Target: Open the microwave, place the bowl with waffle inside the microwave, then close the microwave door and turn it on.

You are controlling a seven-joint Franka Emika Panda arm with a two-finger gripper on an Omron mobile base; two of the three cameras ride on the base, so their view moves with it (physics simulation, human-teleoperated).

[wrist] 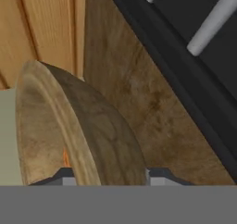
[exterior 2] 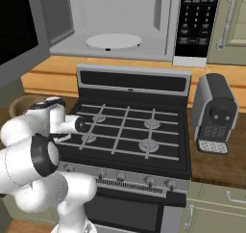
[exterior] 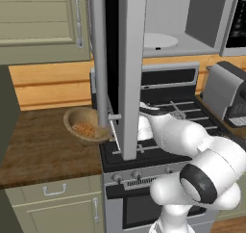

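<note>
Two gripper [wrist: 109,174] fingers straddle the bowl [exterior: 85,125] rim, closed on it, at the tabletop's [exterior: 43,145] right edge beside the stove [exterior 2: 129,131]. Lift level so the waffle [exterior: 85,129] stays put, clearing the open microwave door [exterior: 122,68].

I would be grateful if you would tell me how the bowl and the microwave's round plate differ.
The bowl is tan wood and deep with a thick rim; the plate is white and flat. The bowl sits on the counter holding the waffle; the plate lies bare inside the microwave. Both are round.

Microwave door [exterior: 126,58] stands open beside bowl [exterior: 86,125].
</note>
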